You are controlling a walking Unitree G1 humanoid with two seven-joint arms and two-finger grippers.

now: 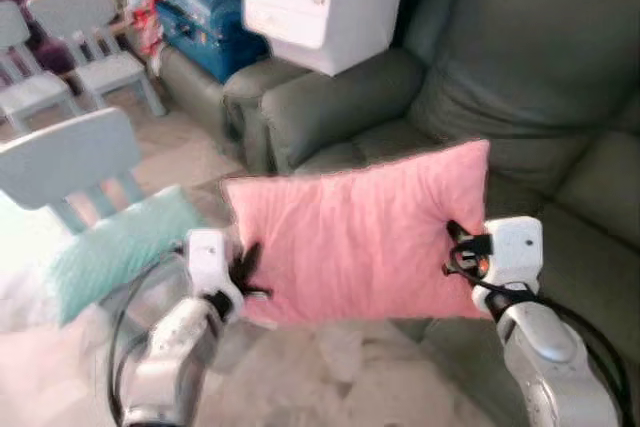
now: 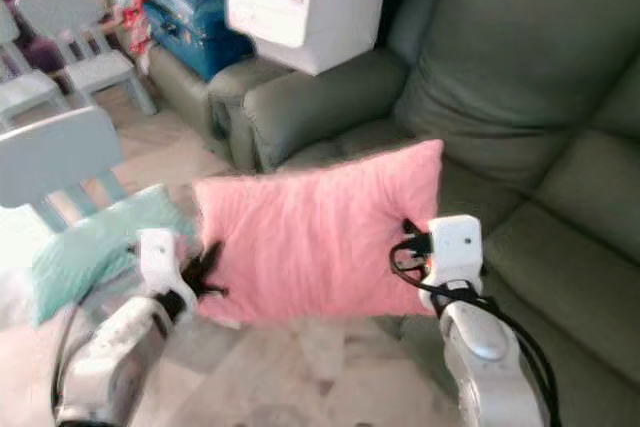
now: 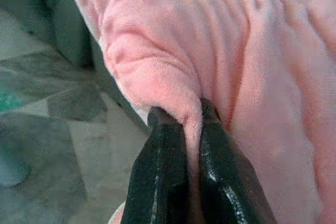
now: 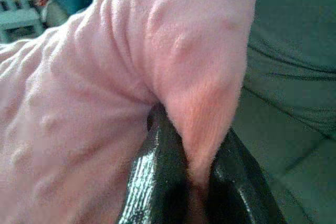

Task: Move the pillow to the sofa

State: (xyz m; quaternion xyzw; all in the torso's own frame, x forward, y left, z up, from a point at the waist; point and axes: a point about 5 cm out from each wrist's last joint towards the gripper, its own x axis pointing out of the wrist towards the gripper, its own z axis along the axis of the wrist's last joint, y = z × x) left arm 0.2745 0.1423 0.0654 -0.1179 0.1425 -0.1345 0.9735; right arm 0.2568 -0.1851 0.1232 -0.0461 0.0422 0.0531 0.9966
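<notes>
Mid-frame, pink pillow [image 1: 355, 237] hangs between both grippers, off the floor, in front of the grey sofa [image 1: 540, 97]. Left gripper [image 3: 191, 116] pinches its lower-left edge, fabric btwn fingers; right gripper [image 4: 191, 145] pinches the right edge likewise. Upper left: white box [image 1: 325, 7] on sofa arm, pale chairs [image 1: 85, 37]. Teal cushion [image 1: 120, 247] at left.

I hold the pink pillow [image 1: 355, 237] up off the floor, stretched broadside just in front of the grey-green sofa [image 1: 520, 87], its plush face wrinkled. My left gripper [image 3: 191, 129] and right gripper [image 4: 189, 145] each pinch an end.
</notes>
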